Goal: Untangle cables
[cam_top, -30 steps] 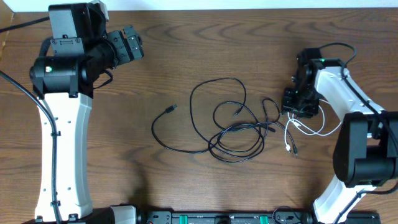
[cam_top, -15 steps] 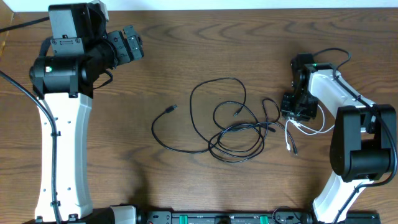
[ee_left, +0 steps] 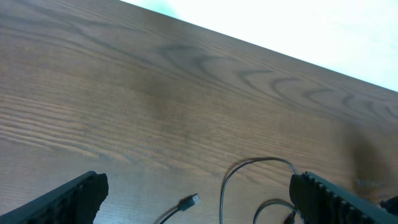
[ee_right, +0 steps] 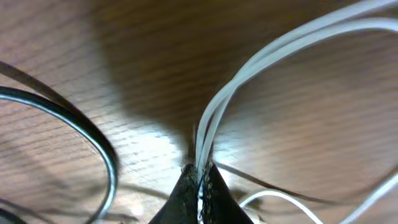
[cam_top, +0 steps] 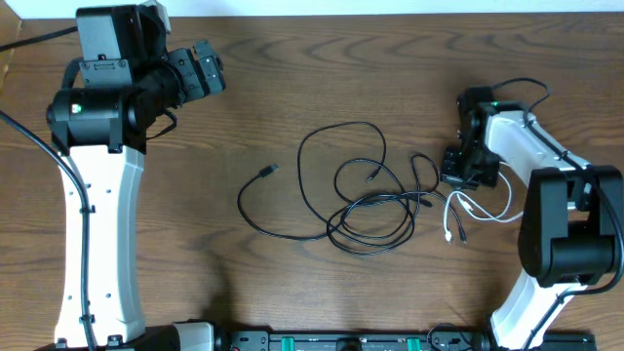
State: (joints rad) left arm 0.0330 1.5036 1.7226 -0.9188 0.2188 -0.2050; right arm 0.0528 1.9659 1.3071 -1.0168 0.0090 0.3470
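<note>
Long black cables (cam_top: 366, 200) lie looped in a tangle at the table's middle, one plug end (cam_top: 269, 171) pointing left. A shorter white cable (cam_top: 468, 207) curls at the tangle's right side. My right gripper (cam_top: 458, 181) is down on that side, shut on the white cable (ee_right: 214, 118); in the right wrist view two white strands run up out of the pinched fingertips (ee_right: 186, 190), with a black cable (ee_right: 93, 134) arcing to the left. My left gripper (cam_top: 207, 70) hovers open at the far left, away from the cables, its fingers (ee_left: 68, 198) wide apart.
The wood table's far edge (ee_left: 261, 46) meets a white wall. The arms' bases and a black rail with green connectors (cam_top: 341, 341) line the near edge. A thick arm cable (cam_top: 29, 146) hangs along the left arm.
My right gripper has shifted slightly down onto the white cable and closed on it. The left arm has not moved.
</note>
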